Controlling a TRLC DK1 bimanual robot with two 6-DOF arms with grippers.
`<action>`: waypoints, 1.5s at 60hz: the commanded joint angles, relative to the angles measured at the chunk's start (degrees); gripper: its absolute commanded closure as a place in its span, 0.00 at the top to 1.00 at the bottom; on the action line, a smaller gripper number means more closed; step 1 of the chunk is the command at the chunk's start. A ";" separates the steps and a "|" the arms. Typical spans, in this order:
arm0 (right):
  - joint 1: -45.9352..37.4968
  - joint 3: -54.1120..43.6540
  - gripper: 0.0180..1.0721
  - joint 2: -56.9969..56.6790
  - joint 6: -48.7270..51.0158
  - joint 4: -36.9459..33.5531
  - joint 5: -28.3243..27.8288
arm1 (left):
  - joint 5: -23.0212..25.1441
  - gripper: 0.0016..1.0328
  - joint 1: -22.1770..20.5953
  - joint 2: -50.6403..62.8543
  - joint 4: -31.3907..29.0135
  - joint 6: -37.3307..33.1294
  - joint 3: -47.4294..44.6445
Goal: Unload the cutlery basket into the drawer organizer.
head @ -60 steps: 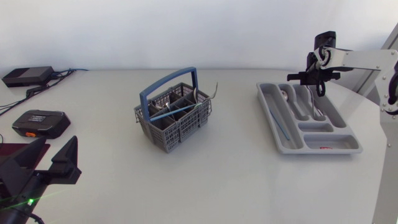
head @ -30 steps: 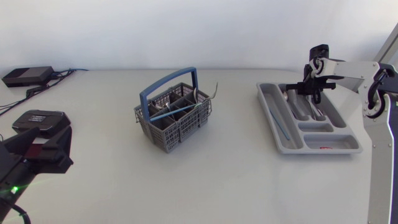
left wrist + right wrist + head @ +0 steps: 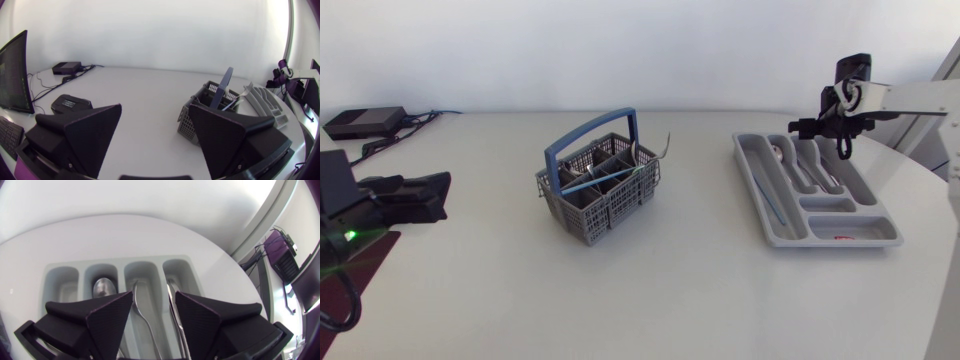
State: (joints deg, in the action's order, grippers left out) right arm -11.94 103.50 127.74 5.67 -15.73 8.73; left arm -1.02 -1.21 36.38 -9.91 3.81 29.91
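Note:
The grey cutlery basket [image 3: 605, 205] with a blue handle stands mid-table, with a few pieces of cutlery [image 3: 665, 148] sticking out. It also shows ahead of my left gripper [image 3: 155, 142], whose fingers stand wide apart and empty. That left gripper [image 3: 438, 197] hovers at the table's left side. The grey drawer organizer [image 3: 782, 238] lies at the right, with spoons and other pieces in its long compartments. My right gripper [image 3: 840, 143] hangs open over its far end. In the right wrist view a spoon [image 3: 103, 287] lies in the organizer [image 3: 60, 277] below the right gripper [image 3: 152, 325].
A thin blue stick [image 3: 770, 205] lies in the organizer's left compartment and a small red item [image 3: 845, 237] in its near one. Two black devices [image 3: 70, 104] [image 3: 365, 122] with cables sit at the table's left, one near the far corner.
My right gripper dipped toward the organizer, opened and rose again. My left arm lifted from the near left corner and turned, so its gripper now points toward the basket.

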 commanded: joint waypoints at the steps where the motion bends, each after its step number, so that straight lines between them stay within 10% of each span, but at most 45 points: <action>1: 1.31 -7.53 0.74 -8.65 1.62 2.89 -2.84 | -0.83 0.88 -0.54 5.28 -1.60 1.64 5.33; 34: 14.49 -25.98 0.76 -23.07 5.23 5.88 -17.26 | -2.76 0.89 -7.31 30.94 -10.83 -10.32 20.36; 61: 21.52 -13.15 0.17 -9.00 1.01 0.26 -25.26 | -1.36 0.79 -6.70 41.49 -0.11 -11.37 19.22; 90: 23.99 3.72 0.13 4.71 -3.47 -14.77 -41.16 | 13.41 0.05 -2.13 52.12 3.76 -9.79 20.19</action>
State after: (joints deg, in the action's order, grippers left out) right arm 11.90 103.46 129.27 4.23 -28.14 -30.55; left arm 10.81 -3.79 87.07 -7.09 -6.46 48.82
